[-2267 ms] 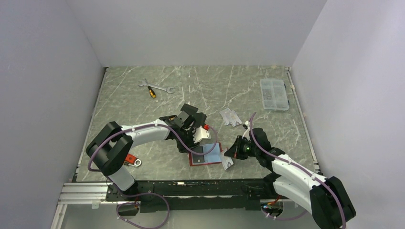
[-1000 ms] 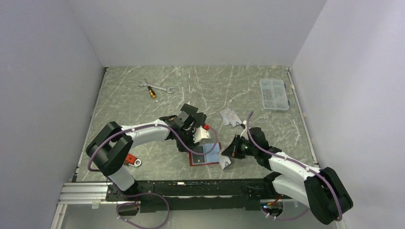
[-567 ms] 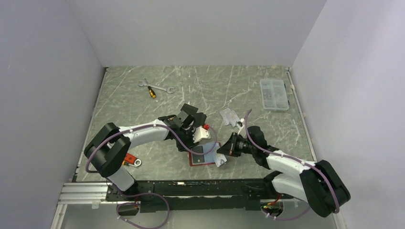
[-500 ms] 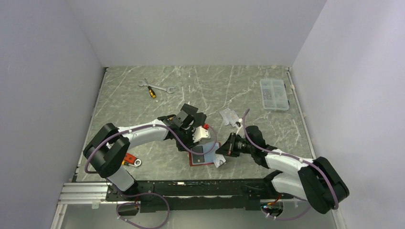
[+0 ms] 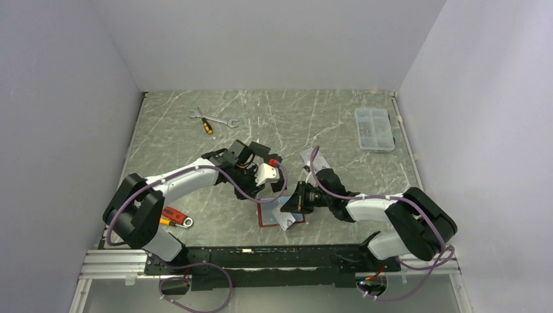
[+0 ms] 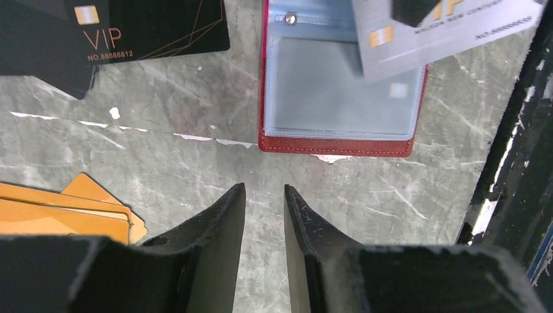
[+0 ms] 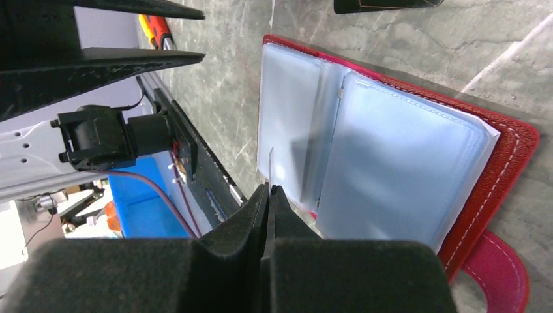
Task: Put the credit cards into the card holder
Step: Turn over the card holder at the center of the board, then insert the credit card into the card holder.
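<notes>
Top view: dark-red card holder lies open on the table near the front edge, between the 2 arms. Right gripper is clenched on 1 silver-grey credit card, tilted over the holder's middle. Left gripper is just behind the holder. Wrench, screwdriver and clear compartment box lie well back.

Left wrist: left gripper jaws slightly apart, nothing between them, over bare table. Holder has its clear sleeves up; the silver-grey card overlaps its top right corner. Black VIP cards lie left of it, orange cards lower left.

Right wrist: right gripper pinches the card's thin edge above the sleeves. Snap tab is at lower right.
</notes>
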Robot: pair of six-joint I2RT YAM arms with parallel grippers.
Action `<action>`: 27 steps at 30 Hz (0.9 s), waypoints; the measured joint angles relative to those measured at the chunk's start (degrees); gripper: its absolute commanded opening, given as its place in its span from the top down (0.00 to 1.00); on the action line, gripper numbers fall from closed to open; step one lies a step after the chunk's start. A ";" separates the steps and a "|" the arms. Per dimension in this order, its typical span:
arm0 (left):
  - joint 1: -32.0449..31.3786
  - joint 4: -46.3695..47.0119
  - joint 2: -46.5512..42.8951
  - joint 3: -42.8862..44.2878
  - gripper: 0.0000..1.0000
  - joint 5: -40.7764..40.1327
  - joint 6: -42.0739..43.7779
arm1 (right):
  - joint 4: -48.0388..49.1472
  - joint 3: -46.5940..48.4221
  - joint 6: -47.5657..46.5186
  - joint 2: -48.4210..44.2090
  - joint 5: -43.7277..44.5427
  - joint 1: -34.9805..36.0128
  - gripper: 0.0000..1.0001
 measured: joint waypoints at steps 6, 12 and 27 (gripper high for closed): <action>-0.17 -0.81 -2.03 0.00 0.65 2.08 2.93 | -0.26 0.48 -0.39 0.31 1.53 0.15 1.00; -5.73 0.50 -3.80 -1.84 0.65 1.95 6.60 | 2.16 0.68 -0.24 1.51 3.13 -2.27 1.00; -15.78 8.83 -5.77 -12.20 0.67 -4.09 15.89 | 21.86 -7.06 4.46 6.03 13.44 -0.61 1.00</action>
